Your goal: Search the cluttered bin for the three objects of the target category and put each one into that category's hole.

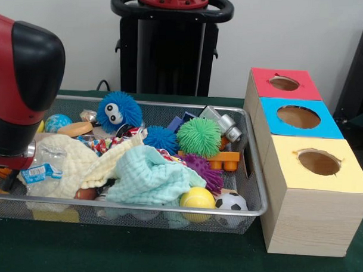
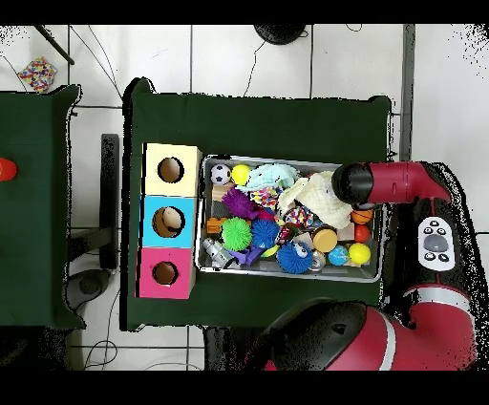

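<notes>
Honestly, I can pick out none of the plush toys for certain; the bin (image 1: pixel 252 174) at the middle of my desk (image 1: pixel 165 255) is heaped with a cream cloth (image 1: pixel 73 159), a mint cloth (image 1: pixel 150 176) and spiky balls. Just beside the bin stand 3 boxes in a row, and the red box's hole (image 1: pixel 284 83) is the smallest, nearest my pedestal's edge. My arm (image 1: pixel 22 82) hangs over the bin's opposite end. My tool is hidden, so I cannot tell its state.

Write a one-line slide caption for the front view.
Sawyer arm reaches into the wire-mesh bin of cloths, spiky pom balls and toy balls, beside red-, blue- and yellow-topped wooden boxes.
</notes>
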Controlling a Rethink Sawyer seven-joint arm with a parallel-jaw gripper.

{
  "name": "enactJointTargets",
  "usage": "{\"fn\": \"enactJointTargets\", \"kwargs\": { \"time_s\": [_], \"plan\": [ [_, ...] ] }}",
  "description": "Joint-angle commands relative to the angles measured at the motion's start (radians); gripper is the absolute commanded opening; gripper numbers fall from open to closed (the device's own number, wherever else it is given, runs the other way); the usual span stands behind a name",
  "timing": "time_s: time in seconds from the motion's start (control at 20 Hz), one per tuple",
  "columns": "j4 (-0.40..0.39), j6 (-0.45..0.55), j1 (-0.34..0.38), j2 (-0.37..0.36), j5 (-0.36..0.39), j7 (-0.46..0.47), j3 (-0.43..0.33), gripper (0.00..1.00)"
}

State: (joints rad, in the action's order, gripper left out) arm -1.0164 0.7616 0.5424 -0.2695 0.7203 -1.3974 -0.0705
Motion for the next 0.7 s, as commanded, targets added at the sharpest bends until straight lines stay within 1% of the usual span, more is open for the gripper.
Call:
{"fn": "enactJointTargets", "kwargs": {
  "time_s": [0.05,0.2,0.25,0.7],
  "plan": [
    [0.002,0.092,0.011,0.039,0.045,0.232,-0.037,1.00],
    [-0.001,0.098,0.004,0.037,0.046,0.225,-0.032,1.00],
    [-0.001,0.101,0.002,0.036,0.046,0.222,-0.029,0.00],
    [-0.010,0.110,-0.003,0.029,0.045,0.217,-0.023,0.00]
  ]
}}
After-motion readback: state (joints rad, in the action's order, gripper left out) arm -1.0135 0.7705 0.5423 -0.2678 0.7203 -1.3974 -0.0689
